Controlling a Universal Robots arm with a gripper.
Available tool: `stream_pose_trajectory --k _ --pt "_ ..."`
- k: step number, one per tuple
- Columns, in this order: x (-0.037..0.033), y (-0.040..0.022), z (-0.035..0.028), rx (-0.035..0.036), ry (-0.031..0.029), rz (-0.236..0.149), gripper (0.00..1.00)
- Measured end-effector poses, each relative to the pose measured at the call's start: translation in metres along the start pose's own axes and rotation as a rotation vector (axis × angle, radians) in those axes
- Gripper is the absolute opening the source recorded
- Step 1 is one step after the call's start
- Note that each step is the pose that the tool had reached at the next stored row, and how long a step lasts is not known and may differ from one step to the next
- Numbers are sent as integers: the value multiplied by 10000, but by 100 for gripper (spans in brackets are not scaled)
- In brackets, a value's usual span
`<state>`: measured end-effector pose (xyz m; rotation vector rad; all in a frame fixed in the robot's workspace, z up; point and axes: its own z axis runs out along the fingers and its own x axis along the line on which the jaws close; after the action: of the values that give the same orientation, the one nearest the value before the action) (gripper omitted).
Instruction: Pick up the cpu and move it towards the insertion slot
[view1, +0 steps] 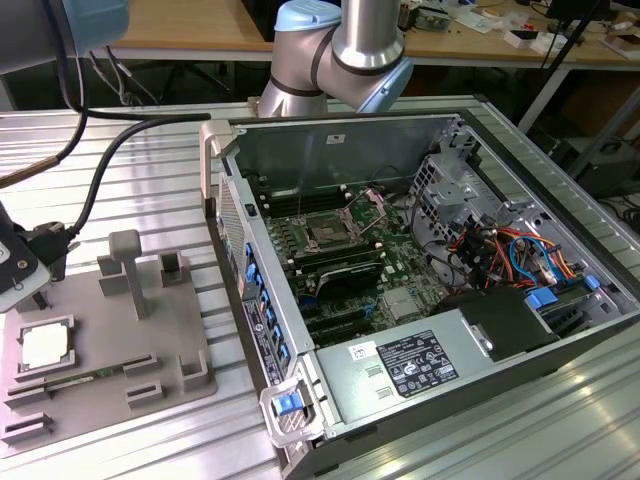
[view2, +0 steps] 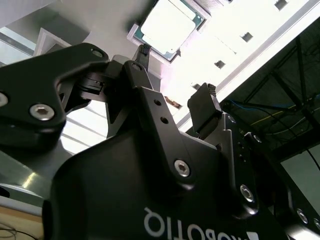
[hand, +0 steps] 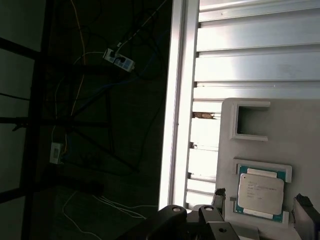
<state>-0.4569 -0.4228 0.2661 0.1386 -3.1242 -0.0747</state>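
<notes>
Part open: the gripper (view2: 175, 70), fingers (view2: 205, 102) apart, nothing held between them. Hanging just above the chip (hand: 260, 192), at the exterior view's far left. Lying flat there in a snug pocket of the grey tray (view1: 185, 315), not lifted yet. Well apart from the socket (view1: 328, 230), down inside the open computer case (view1: 330, 150) toward the exterior view's right.

Could go wrong in a few ways. Might close off-centre and pinch the raised rim of the pocket instead of the thin chip edges (hard to tell from here how well lined up). Might squeeze crooked, tip the chip up and let it slip out. Might come down too far and scratch the shiny top. Might drag the whole tray along if stuck tight in the pocket. Might knock the case wall or snag the loose wires (view1: 490, 250) inside on the way over. Might land tilted near the socket and bend something small inside. All guesses, nothing seen yet.
</notes>
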Motion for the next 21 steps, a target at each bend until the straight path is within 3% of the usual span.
stream_pose_trajectory --k 10,21 --pt "0 -2 27 -1 -3 1 59" --pt "-4 -29 260 63 3 28 59"
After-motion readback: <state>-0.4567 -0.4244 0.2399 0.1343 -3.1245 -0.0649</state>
